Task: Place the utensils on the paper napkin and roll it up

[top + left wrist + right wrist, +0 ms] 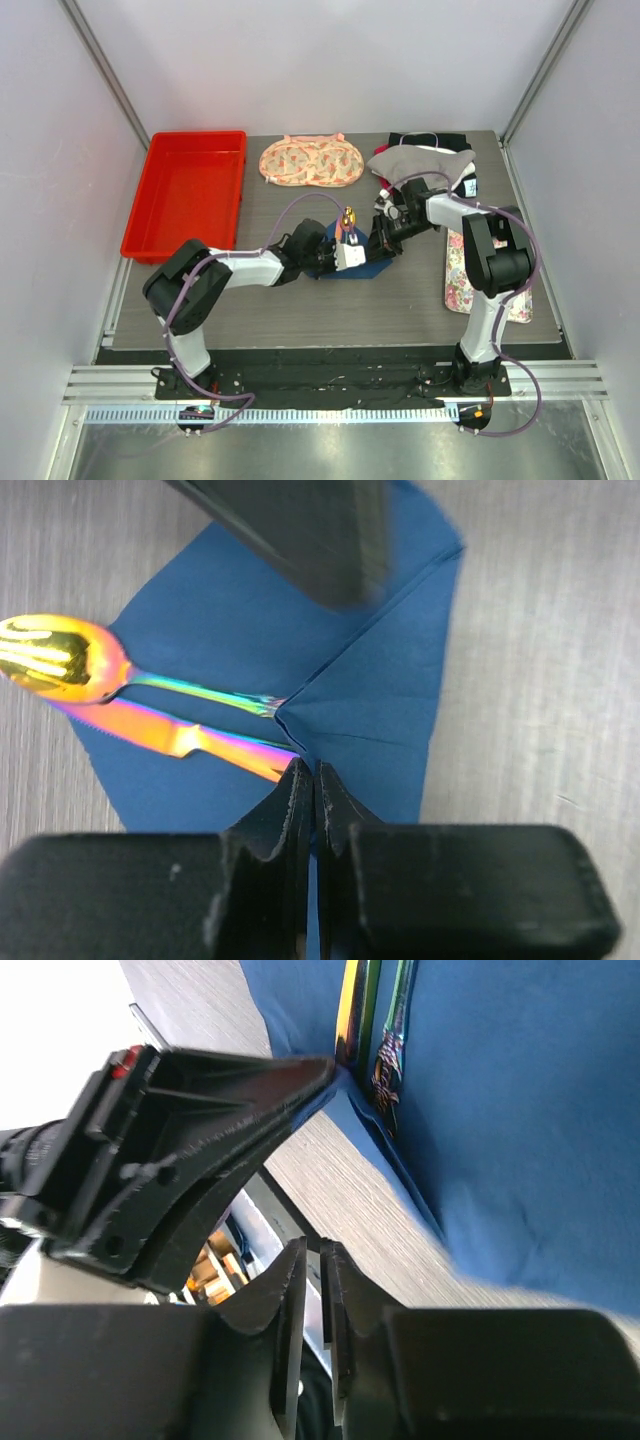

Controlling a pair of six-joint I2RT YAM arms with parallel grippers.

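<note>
**Left wrist cam: flap pinched over the handles, roll comes next I think**

The left gripper [308, 780] is squeezed right down on the folded corner of the paper napkin [390, 700]. There's a sliver of blue between its fingers, so I reckon it has the sheet. The utensils [165, 732] lie on the napkin, heads out toward 9 o'clock, handles tucked under the flap.

The right gripper [320, 1260] is all but closed too, with nothing in it that I can see. It's hanging over the napkin around 12 o'clock.

If it were me, I'd carry that flap low and snug across the handles. No yanking, because thin paper tears and the cutlery could slide out the open end. The right one could pin the far edge.

Room-wise, from the top the napkin sits mid-table. The red tray [185, 200] is at 10 o'clock, the peach floral cloth [310, 160] at 12 and the white floral mat [458, 270] at 3, all well apart. Bare table [300, 310] lies toward 6. The real squeeze is the two grippers being so near each other.
</note>
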